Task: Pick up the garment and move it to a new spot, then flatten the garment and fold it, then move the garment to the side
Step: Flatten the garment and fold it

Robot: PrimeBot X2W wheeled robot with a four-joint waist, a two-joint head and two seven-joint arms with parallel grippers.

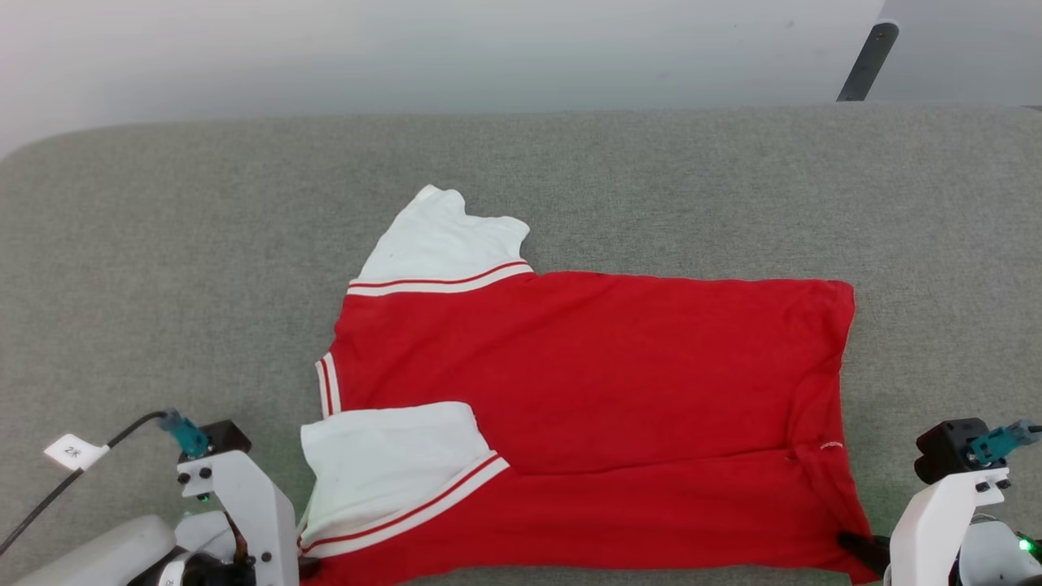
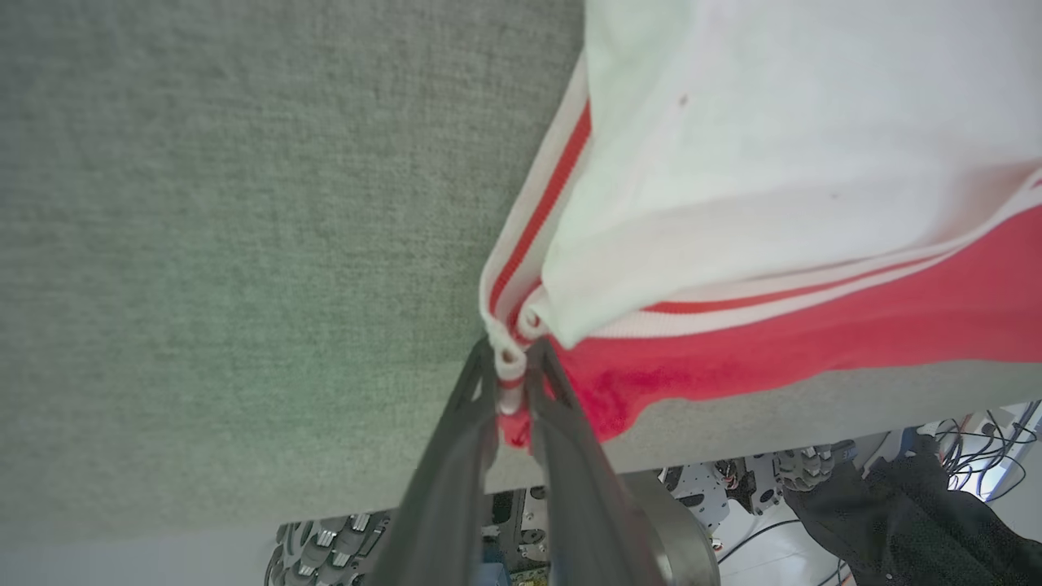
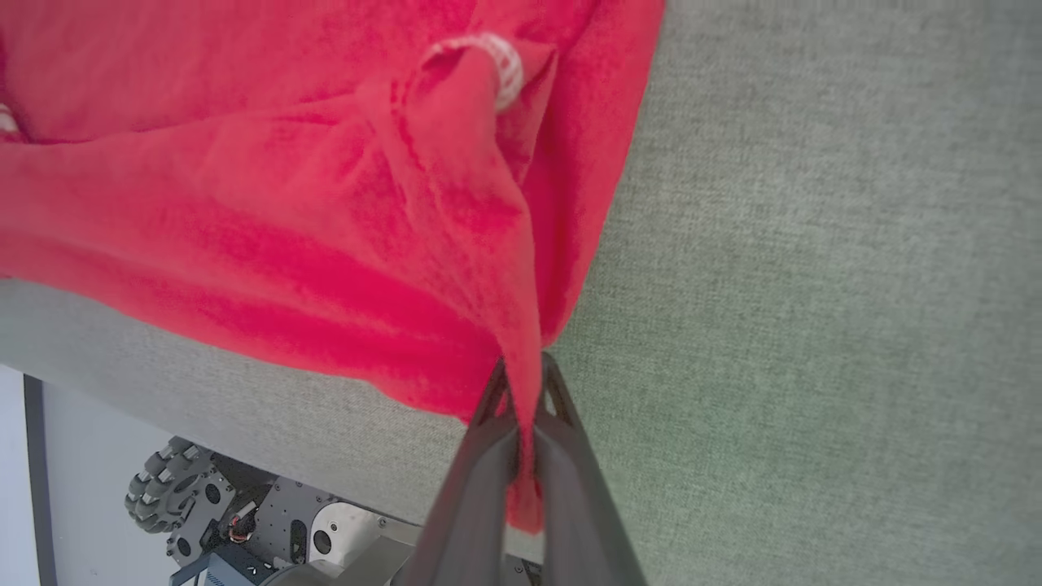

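You have the garment (image 1: 586, 366) spread across the grey table (image 1: 163, 244), its long side running left to right and the red body mostly flat. A crease runs along it close to the near edge. One white sleeve (image 1: 444, 244) sticks out toward the far side. The other sleeve (image 1: 391, 468) lies folded onto the red cloth near the left corner.

Your left jaws are clamped on the near left corner. In the left wrist view the striped trim (image 2: 509, 358) is bunched between the two dark fingers (image 2: 456, 456), right at the table's near edge.

Your right jaws are pinched tight on the near right corner. In the right wrist view a ridge of red cloth (image 3: 488, 244) rises from the table and narrows down into them, and a small tip pokes out behind the grip.

Between the two held corners, the cloth rests on the table.
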